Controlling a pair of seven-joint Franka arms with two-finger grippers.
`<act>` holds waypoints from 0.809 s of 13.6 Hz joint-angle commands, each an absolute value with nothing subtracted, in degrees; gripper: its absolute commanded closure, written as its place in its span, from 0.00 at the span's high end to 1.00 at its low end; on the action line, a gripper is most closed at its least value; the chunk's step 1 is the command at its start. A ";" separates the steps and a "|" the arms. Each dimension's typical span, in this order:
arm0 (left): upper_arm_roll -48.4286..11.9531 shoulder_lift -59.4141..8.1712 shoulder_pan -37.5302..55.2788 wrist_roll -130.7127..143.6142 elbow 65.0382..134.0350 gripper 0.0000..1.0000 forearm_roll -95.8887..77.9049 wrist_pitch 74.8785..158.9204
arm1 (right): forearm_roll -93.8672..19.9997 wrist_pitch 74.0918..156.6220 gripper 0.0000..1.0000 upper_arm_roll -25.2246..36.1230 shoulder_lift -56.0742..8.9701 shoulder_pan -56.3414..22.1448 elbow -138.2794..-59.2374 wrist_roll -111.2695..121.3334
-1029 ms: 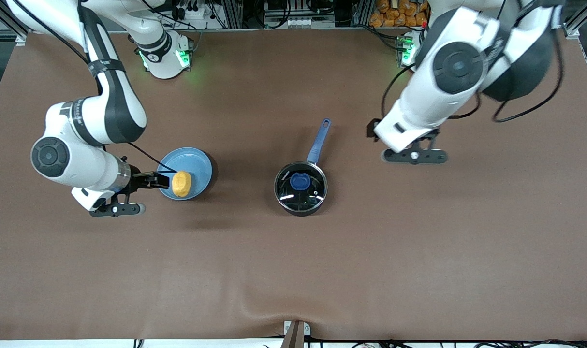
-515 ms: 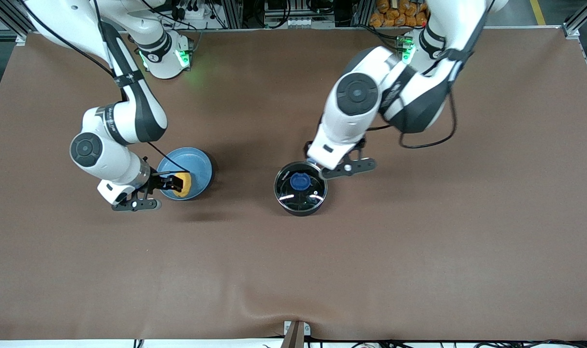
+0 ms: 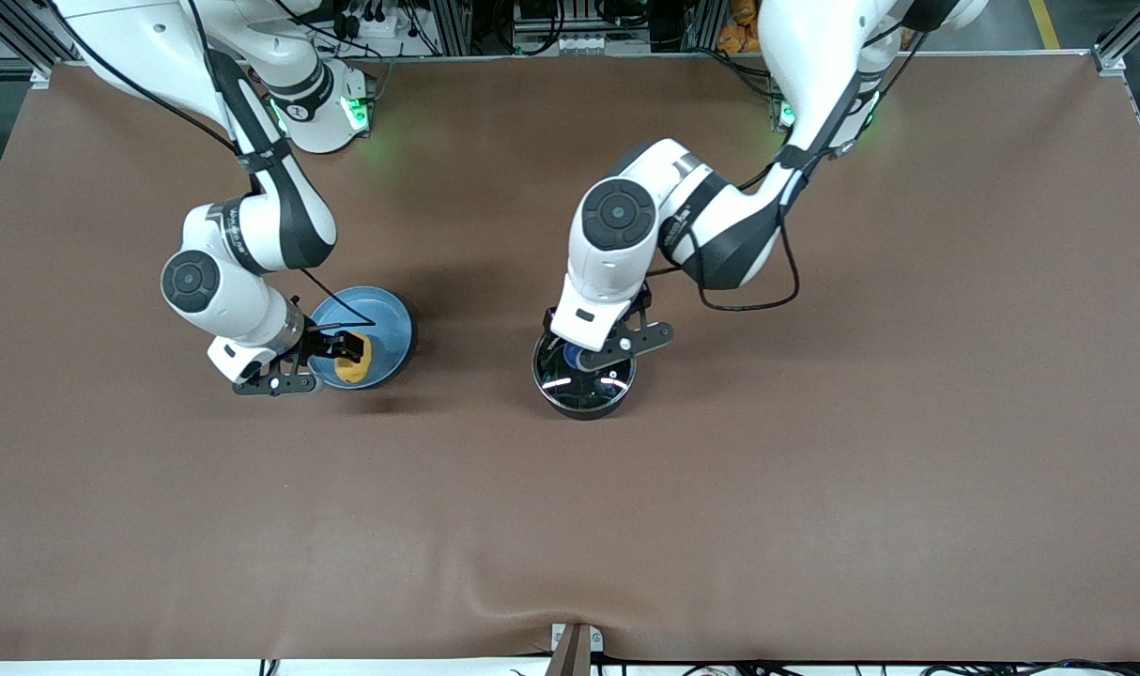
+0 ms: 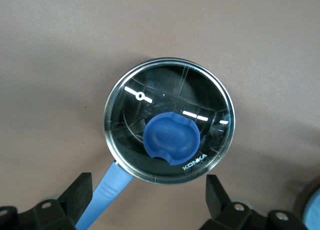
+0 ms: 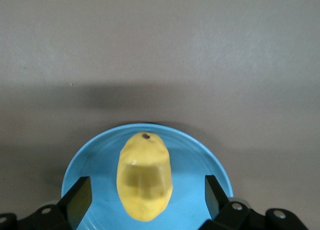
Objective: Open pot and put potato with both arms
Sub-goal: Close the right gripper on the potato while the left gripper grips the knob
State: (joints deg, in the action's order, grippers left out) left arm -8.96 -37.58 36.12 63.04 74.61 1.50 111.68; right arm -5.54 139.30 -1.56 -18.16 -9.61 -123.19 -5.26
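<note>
Blue lid knob [image 4: 171,140] being approached by left gripper [image 4: 149,192], potato [image 5: 144,175] straddled by right gripper [image 5: 148,196]; both jaws wide; centring advised before closing.

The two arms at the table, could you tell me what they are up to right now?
The left gripper is open above the pot, which is shut under its glass lid with the blue knob. The right gripper is open over the light-blue plate, its fingers on either side of the potato lying there. Nothing is gripped yet: the lid is still on and the potato is still on the plate.
</note>
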 commanded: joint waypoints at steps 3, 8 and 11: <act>-6.77 -40.86 38.50 53.99 72.60 1.00 2.46 115.66 | -7.38 145.35 1.00 -3.69 -18.71 -8.79 -126.91 -5.63; -6.15 -43.32 38.50 47.29 72.69 1.00 2.46 120.31 | -7.73 149.24 1.00 -3.69 -21.45 -9.14 -127.09 -5.63; -6.07 -44.64 38.85 47.37 72.69 1.00 2.63 122.08 | -7.73 149.24 1.00 -3.69 -21.62 -9.05 -127.09 -5.54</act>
State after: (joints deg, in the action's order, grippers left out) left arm -6.55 -43.14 38.09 47.83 74.37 1.50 121.40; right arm -6.76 148.02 -3.08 -21.80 -9.63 -126.60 -5.73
